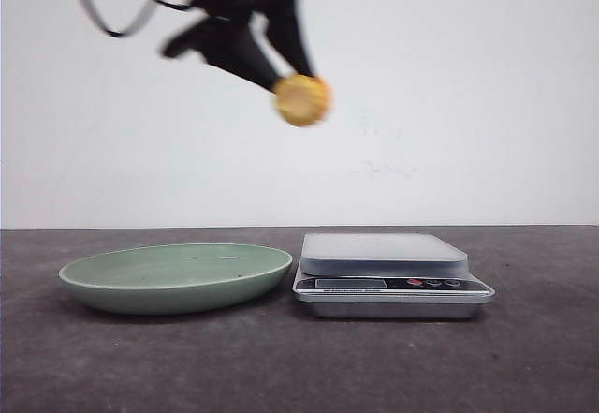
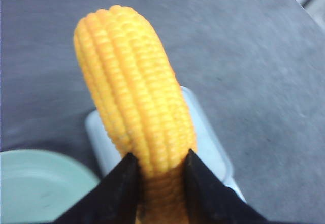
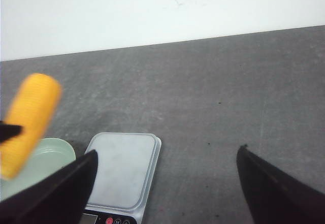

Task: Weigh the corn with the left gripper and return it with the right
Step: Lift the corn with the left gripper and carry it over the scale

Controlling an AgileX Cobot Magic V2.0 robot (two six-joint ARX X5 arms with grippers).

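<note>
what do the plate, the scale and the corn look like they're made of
Plate: likely glazed ceramic, with a smooth pale green sheen.
Scale: silvery metal-look body, though it could be plastic, with a frosted, translucent-looking top.
Corn: probably plastic or rubber, with very uniform, evenly glossy kernels, but real corn can't be excluded.

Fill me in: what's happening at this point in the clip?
The left claw is shut on the corn, holding it in the air above the table. The scale has nothing on its platform, and the green plate beside it is empty. The right claw is open, holding nothing.
</note>
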